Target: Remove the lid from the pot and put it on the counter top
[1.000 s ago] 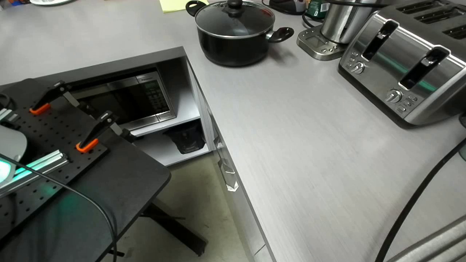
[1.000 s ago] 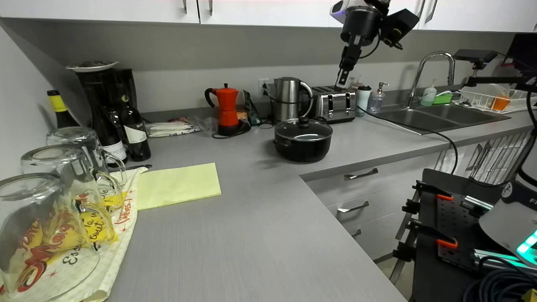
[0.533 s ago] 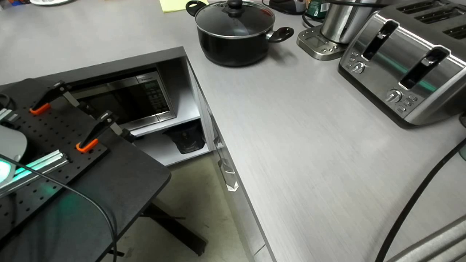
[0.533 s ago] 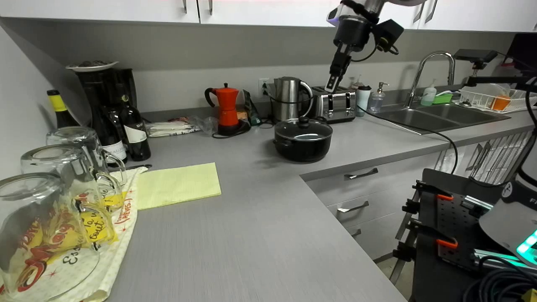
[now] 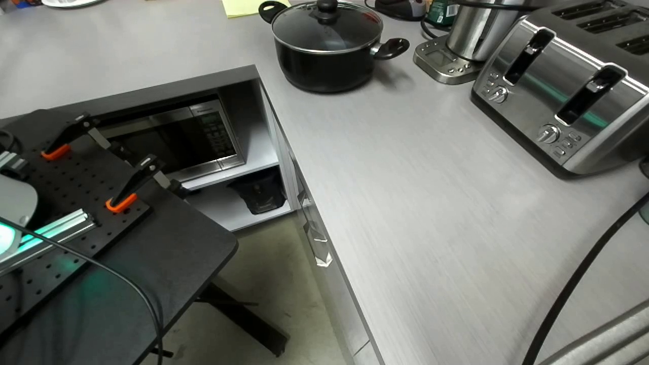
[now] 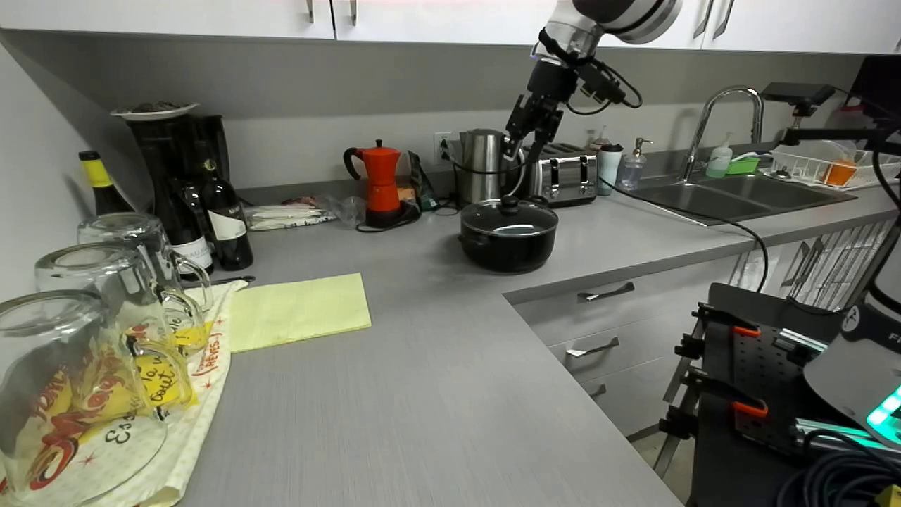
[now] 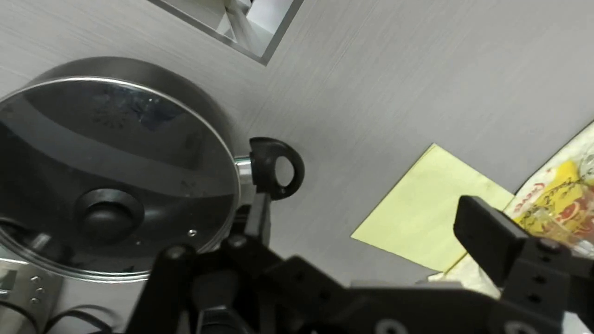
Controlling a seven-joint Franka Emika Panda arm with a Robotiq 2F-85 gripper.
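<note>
The clear glass lid (image 5: pixel 299 28) with a black knob sits on the black pot (image 5: pixel 327 71) in both exterior views, where I also see the lid (image 6: pixel 517 220) and pot (image 6: pixel 508 252). The pot stands on the light-grey counter top (image 5: pixel 405 177). My gripper (image 6: pixel 522 151) is in the air above the pot, tilted, with its fingers apart. In the wrist view, the gripper (image 7: pixel 364 204) is open with nothing between its fingers. The lid (image 7: pixel 153 139) lies left of the jaws, and one finger overlaps the pot's side handle. The gripper is out of frame in an exterior view.
A steel toaster (image 6: pixel 566 172) and kettle (image 6: pixel 482 169) stand behind the pot, with a red moka pot (image 6: pixel 381 183) to their left. A yellow cloth (image 6: pixel 299 310) and glass mugs (image 6: pixel 105 267) lie left. A black table (image 5: pixel 187 238) stands beside the counter.
The arm has moved left and a little down in an exterior view, from over the toaster to above the pot. The wrist has turned, and both fingers now show apart. Lid and pot have not moved.
</note>
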